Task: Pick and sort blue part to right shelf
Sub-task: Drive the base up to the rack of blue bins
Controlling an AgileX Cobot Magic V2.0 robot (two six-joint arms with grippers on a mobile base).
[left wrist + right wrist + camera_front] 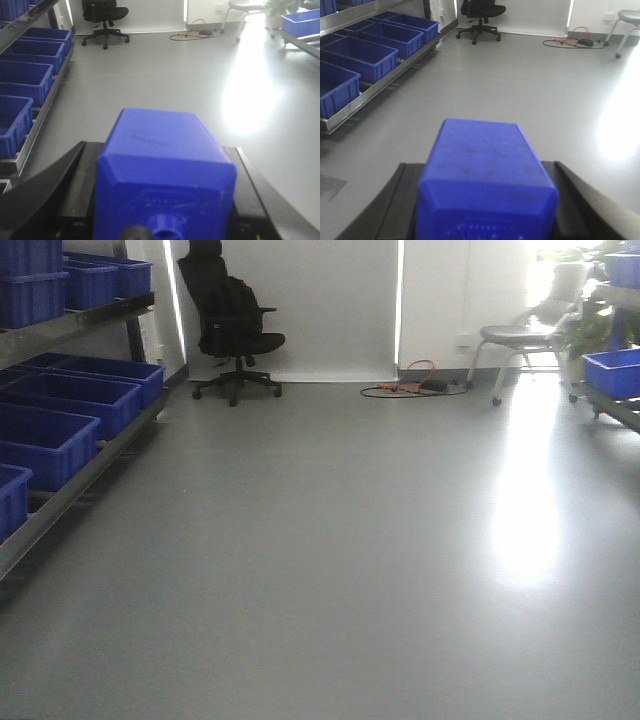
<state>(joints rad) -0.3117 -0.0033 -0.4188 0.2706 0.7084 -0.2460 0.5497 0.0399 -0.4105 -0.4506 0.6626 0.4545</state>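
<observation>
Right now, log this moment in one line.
left jaws: shut on blue part | right jaws: shut on second blue part | right shelf: ahead at right, not reached

A storeroom-like workshop: steel rack (80,323) of blue tubs (75,400), bare grey floor (320,560), office chair (232,325).

Front cam sits low, facing down the room. Wrist cams face likewise, right behind the blue part (165,170); all share the office chair (232,325) up top.
</observation>
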